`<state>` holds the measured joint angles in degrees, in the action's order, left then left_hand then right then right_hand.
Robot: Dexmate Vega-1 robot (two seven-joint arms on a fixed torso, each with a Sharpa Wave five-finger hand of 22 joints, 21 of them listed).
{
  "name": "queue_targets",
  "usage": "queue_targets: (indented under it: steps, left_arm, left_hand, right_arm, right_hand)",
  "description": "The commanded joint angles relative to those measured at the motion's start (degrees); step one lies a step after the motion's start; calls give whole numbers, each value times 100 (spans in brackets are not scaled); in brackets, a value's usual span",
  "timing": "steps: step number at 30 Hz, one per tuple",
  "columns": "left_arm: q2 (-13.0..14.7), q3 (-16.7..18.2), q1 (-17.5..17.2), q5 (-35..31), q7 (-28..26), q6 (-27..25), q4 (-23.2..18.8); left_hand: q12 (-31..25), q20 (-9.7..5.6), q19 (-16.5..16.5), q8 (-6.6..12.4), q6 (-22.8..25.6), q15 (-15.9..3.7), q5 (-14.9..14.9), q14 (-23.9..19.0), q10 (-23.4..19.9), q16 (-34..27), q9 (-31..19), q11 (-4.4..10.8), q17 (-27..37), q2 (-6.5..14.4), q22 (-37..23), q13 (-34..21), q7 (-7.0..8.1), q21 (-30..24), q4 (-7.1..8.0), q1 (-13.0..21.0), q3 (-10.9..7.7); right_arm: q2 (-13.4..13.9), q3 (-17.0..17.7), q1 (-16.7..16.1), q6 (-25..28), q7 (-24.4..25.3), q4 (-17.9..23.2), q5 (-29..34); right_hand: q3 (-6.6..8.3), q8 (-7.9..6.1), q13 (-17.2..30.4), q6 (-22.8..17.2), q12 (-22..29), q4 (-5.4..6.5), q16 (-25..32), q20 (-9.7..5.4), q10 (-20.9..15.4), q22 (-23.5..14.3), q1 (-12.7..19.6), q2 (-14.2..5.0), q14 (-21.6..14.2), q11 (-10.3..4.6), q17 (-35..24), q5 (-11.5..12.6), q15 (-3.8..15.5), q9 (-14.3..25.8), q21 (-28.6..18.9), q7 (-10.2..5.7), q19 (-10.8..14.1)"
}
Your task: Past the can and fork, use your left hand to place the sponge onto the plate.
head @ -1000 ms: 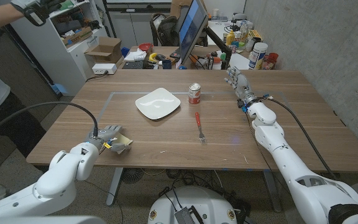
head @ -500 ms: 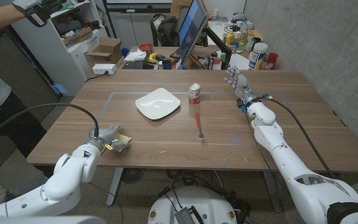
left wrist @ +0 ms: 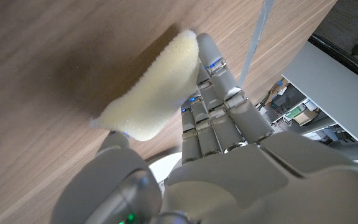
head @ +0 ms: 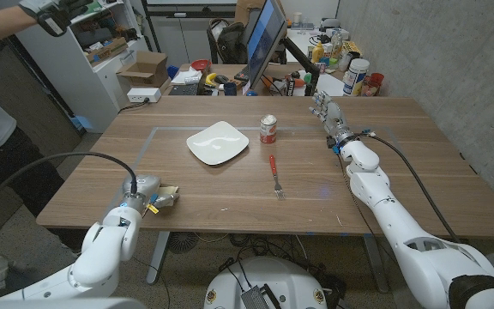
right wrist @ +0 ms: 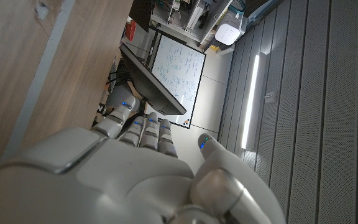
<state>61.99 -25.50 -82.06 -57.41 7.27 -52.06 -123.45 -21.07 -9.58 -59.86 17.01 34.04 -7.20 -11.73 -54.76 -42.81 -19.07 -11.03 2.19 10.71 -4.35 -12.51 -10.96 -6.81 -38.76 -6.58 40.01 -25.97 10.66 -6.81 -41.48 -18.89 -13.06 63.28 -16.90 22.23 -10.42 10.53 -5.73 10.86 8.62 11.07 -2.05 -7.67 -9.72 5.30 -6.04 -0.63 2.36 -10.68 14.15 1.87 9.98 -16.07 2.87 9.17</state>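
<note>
Left wrist view has your left robot hand (left wrist: 229, 149) pinching the sponge (left wrist: 151, 93) between thumb and fingers, low over the tabletop (head: 384, 189) near its front left edge. So the grab's done, I'd say. The carry is what's left: the plate (head: 218, 142) sits well apart, with the can (head: 268, 129) and fork (head: 275, 176) off to its right. Your right robot hand (head: 326, 112) holds nothing, fingers apart.

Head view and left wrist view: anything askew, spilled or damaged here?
Nothing spilled or damaged. The can stands upright, the fork lies beside the empty plate. The sponge bends in the left hand's grip.
</note>
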Motion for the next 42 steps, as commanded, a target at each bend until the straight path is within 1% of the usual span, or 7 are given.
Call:
queue_targets:
  steps: [1, 4, 10, 17, 21, 36, 42]
  left_arm:
    - [-540, 371, -318, 405, -1763, 26, 196]
    - [-759, 379, -348, 403, -2203, -38, 267]
    - [-739, 288, -295, 353, -2253, -155, 250]
    - [-786, 312, -309, 405, -2454, -194, 190]
    - [-900, 550, -427, 663, -2710, -114, 101]
    - [-773, 825, -506, 611, -2781, -289, -285]
    - [-651, 1089, -621, 814, -2884, 69, -305]
  left_hand:
    - [-179, -142, -227, 102, 885, -618, 101, -976, -983, -175, -33, 215, 52, 1290, -58, -34, -122, -430, -245, 2421, -371]
    - [-286, -193, -348, 178, 1444, -625, 125, -1557, -1465, -302, -52, 267, 79, 1368, -85, -72, -93, -697, -272, 2576, -426]
    - [-354, -232, -411, 165, 1625, -620, 142, -1844, -1614, -398, -69, 229, 133, 1381, -112, -177, -156, -868, -292, 2699, -443]
    - [-381, -239, -438, 160, 1706, -616, 145, -1912, -1668, -422, -76, 209, 164, 1376, -125, -224, -177, -949, -287, 2733, -448]
    - [-388, -246, -431, 145, 1723, -612, 147, -1927, -1682, -407, -80, 224, 151, 1375, -131, -249, -187, -988, -282, 2750, -450]
    - [-392, -251, -417, 103, 1769, -607, 152, -1949, -1696, -367, -90, 205, 134, 1363, -140, -310, -177, -1096, -268, 2785, -454]
    - [-402, -247, -405, 76, 1785, -604, 155, -1964, -1731, -356, -94, 261, 142, 1357, -142, -340, -169, -1156, -255, 2790, -455]
  right_arm:
    - [-47, 16, 137, -57, -66, -228, 36]
    - [-59, 27, 167, -90, -89, -286, 41]
    - [-70, 46, 216, -92, -125, -360, 54]
    - [-88, 62, 272, -105, -162, -443, 75]
    - [-90, 61, 320, -119, -177, -496, 107]
    - [-126, 86, 460, -161, -250, -630, 143]
    - [-140, 115, 469, -180, -237, -661, 144]
  right_hand:
    - [31, -37, 24, -17, 31, -6, -3, -256, -54, -30, -36, -260, -21, -26, 2, 38, 6, 28, 36, -44, 49]
    - [34, -36, 24, -15, 30, -7, -3, -255, -55, -30, -35, -260, -24, -23, 3, 39, 8, 28, 40, -44, 52]
    - [40, -36, 24, -15, 31, -8, -4, -255, -58, -30, -34, -261, -25, -21, 3, 39, 9, 28, 49, -48, 55]
    - [49, -37, 24, -21, 32, -9, -6, -251, -64, -31, -33, -263, -26, -37, 3, 40, 14, 28, 60, -52, 61]
    - [53, -37, 24, -23, 31, -10, -5, -251, -61, -31, -33, -262, -29, -47, 3, 40, 15, 28, 66, -51, 64]
    - [64, -36, 24, -23, 29, -12, -8, -251, -59, -31, -33, -257, -29, -45, 3, 39, 18, 28, 87, -52, 74]
    - [68, -36, 24, -25, 28, -13, -9, -254, -59, -31, -34, -256, -29, -41, 4, 38, 16, 28, 96, -50, 77]
